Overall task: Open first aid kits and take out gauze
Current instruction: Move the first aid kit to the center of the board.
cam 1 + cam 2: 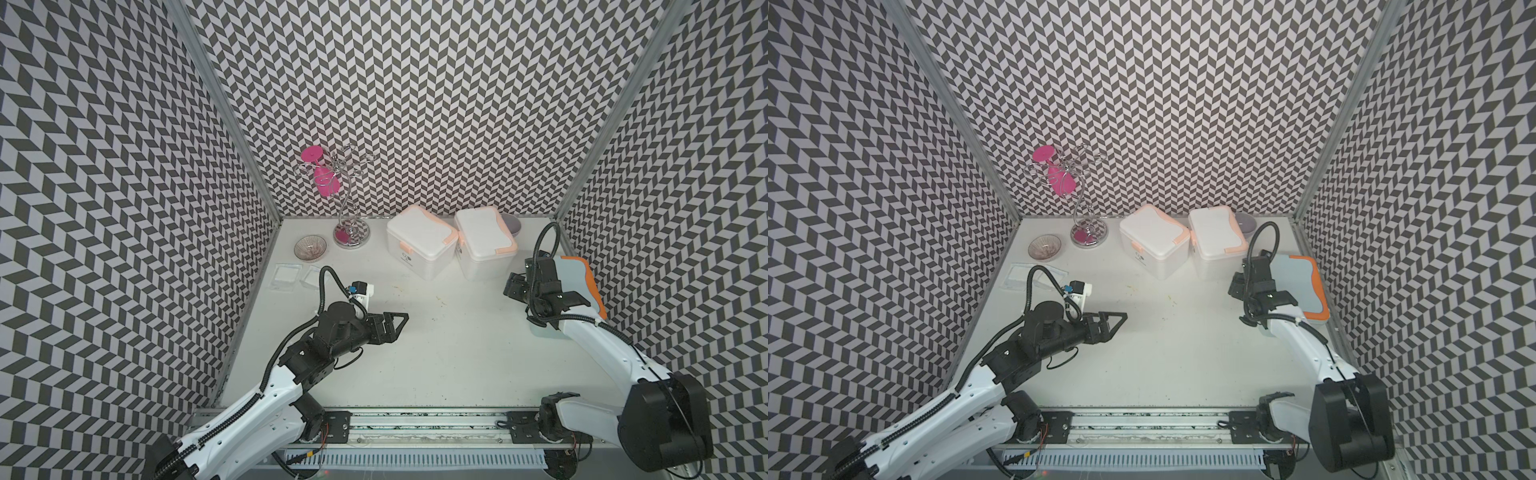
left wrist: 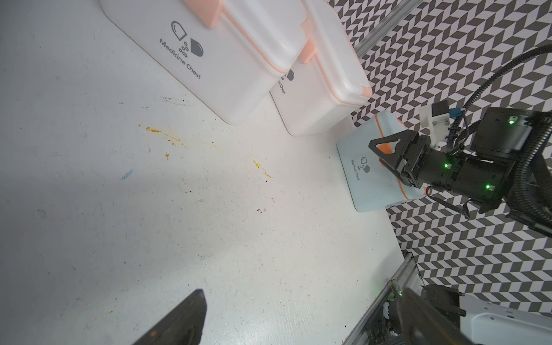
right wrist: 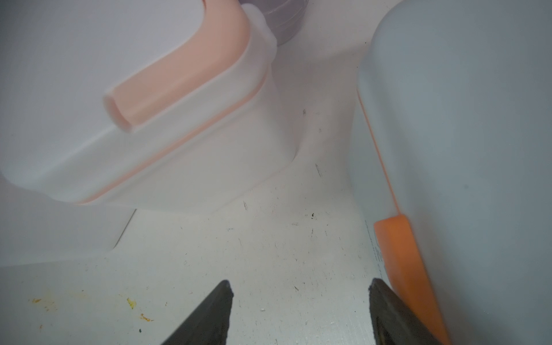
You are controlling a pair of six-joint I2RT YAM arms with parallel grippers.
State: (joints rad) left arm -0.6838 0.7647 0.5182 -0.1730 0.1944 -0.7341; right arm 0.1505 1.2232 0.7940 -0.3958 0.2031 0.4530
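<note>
Two white first aid kits with peach trim stand shut side by side at the back. A pale blue kit with orange trim sits against the right wall, lid down. My right gripper hangs open beside this kit's front, one fingertip close to its orange latch, with nothing between the fingers. In both top views it shows left of the blue kit. Two gauze pads lie flat at the back left. My left gripper is open and empty over the table's middle.
A ribbed glass bowl sits behind the gauze. A wire stand carries a hanging pink glass. A small grey bowl is tucked behind the right white kit. Patterned walls close three sides.
</note>
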